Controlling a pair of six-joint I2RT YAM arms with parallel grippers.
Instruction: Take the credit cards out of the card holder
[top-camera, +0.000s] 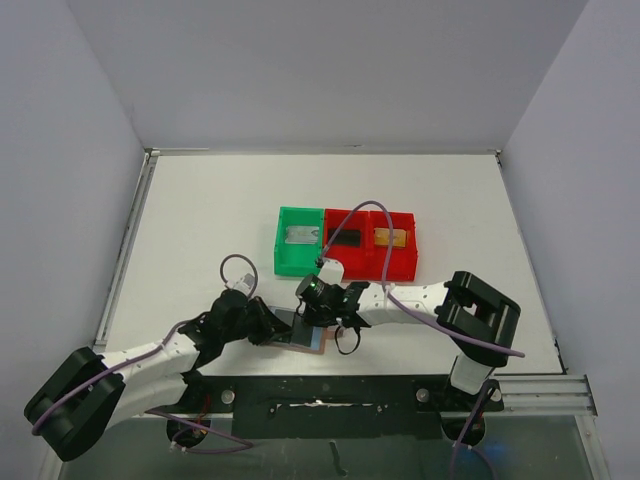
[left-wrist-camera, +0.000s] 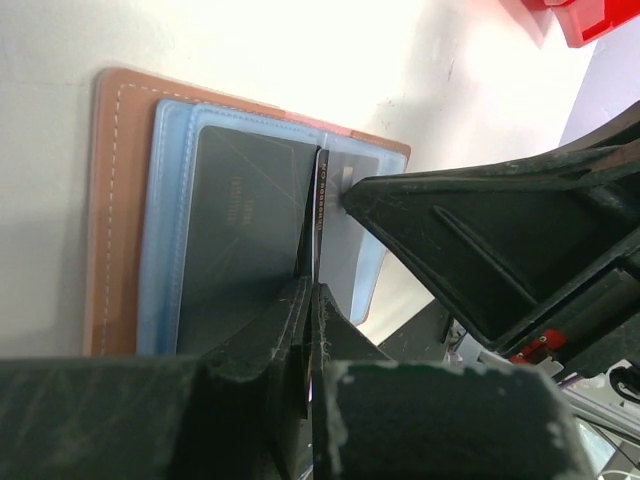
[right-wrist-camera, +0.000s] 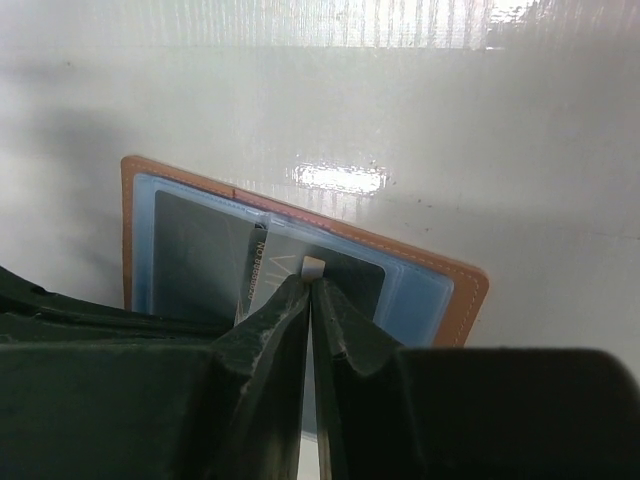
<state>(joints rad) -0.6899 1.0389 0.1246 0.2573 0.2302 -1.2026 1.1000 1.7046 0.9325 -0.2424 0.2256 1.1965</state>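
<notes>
Black and wafer-thin, one credit card (left-wrist-camera: 319, 200) stands on edge above the open card holder (left-wrist-camera: 110, 210). Its lower end is caught in the left gripper (left-wrist-camera: 309, 300), whose jaws are pinched tight on it. A second dark card (left-wrist-camera: 240, 235) lies flat under the blue-tinted plastic sleeve (left-wrist-camera: 170, 200) beside it, not yet out. The holder rests flat on the white table (top-camera: 200, 220) near the front edge, right between the two claws.

The right gripper (right-wrist-camera: 311, 284) has its jaws pressed together too, tip down on the sleeve. It looks to be nipping a leaf of the clear plastic to steady the pocket, though from this close I can't be sure what it has. Further back, a silver card (top-camera: 299, 237) lies in the green bin (top-camera: 298, 266), and a black card (top-camera: 345, 238) and a gold card (top-camera: 392, 238) lie in the red bins (top-camera: 405, 268).

The hold on the standing card is along a narrow edge. A pull at a slant could let it twist free and drop. If the right claw's hold gives, the whole holder may drag along with the card. The two claws also sit very near each other, so a careless lift could knock them together.

Both arms reach low and inward from their bases, forearms stretched close over the table. Their wrists are bent so the fingers meet over the holder from either side.
</notes>
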